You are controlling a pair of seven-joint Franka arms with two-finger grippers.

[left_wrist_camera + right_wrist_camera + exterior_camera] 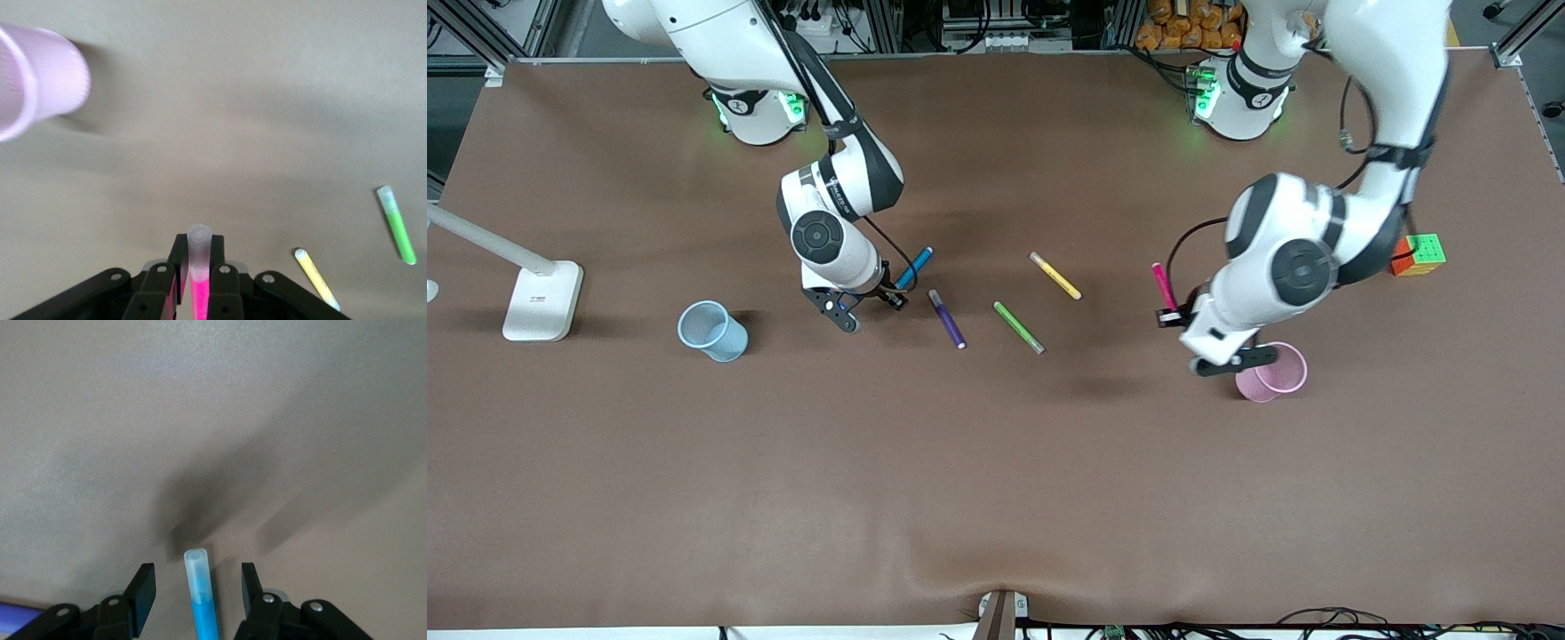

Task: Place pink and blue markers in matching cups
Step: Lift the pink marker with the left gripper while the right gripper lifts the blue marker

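Pink marker (199, 280) sits clamped between the fingers of the left gripper (198, 267), its pale cap end poking out past them, held up over the bench (996, 462) just beside the pink cup (1272, 372). That arm is bent low at the elbow, wrist tilted toward the cup. Blue marker (203, 600) lies between the spread fingers of the right gripper (199, 587), untouched by either; this arm stoops down, well apart from the blue cup (711, 331).
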